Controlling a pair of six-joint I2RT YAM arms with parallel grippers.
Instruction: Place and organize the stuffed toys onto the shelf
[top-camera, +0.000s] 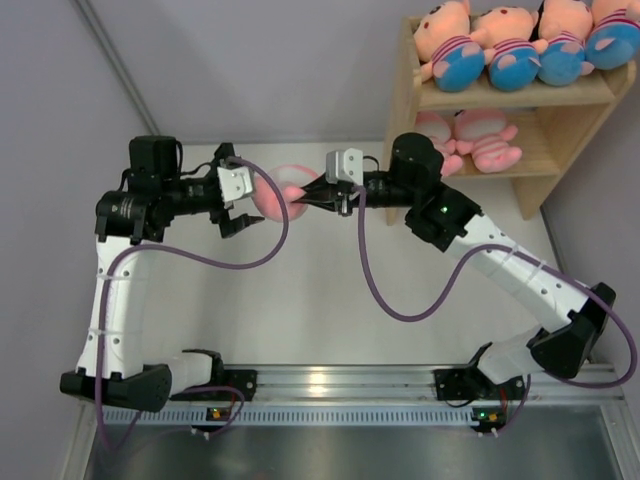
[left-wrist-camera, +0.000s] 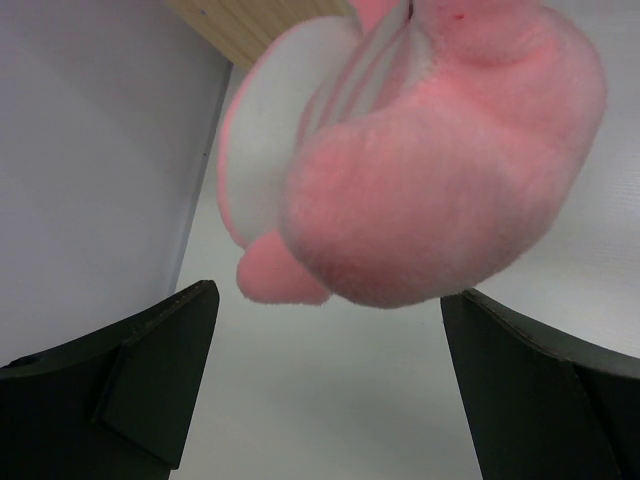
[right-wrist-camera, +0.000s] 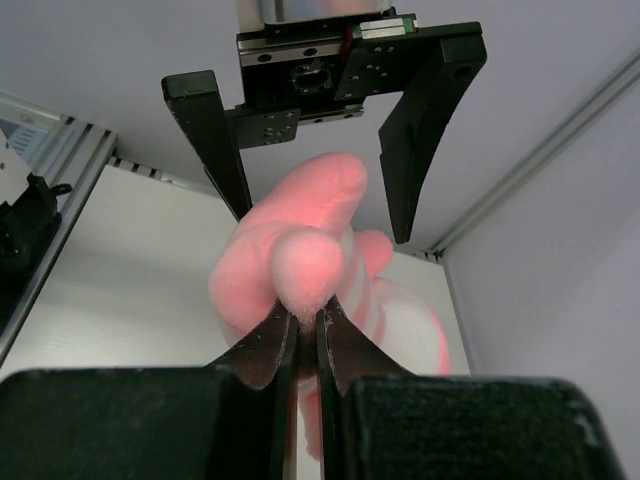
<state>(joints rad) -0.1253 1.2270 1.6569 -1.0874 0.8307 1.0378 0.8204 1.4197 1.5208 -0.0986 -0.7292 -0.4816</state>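
Observation:
A pink and white stuffed toy (top-camera: 278, 190) with a striped body hangs above the table between the two arms. My right gripper (top-camera: 300, 197) is shut on a small pink limb of it (right-wrist-camera: 305, 265), the fingertips (right-wrist-camera: 330, 335) pinched tight. My left gripper (top-camera: 250, 190) faces it from the left, open wide. Its fingers (right-wrist-camera: 215, 150) stand on either side of the toy's far end without touching. In the left wrist view the toy (left-wrist-camera: 430, 180) fills the upper half above the spread fingers (left-wrist-camera: 150, 370). The shelf (top-camera: 560, 95) stands at the back right.
Several peach-faced toys with blue bottoms (top-camera: 520, 45) sit in a row on the shelf's top tier. Two pink ones (top-camera: 470, 135) lie on the lower tier. A grey wall with a metal rail (top-camera: 110, 60) runs behind and to the left.

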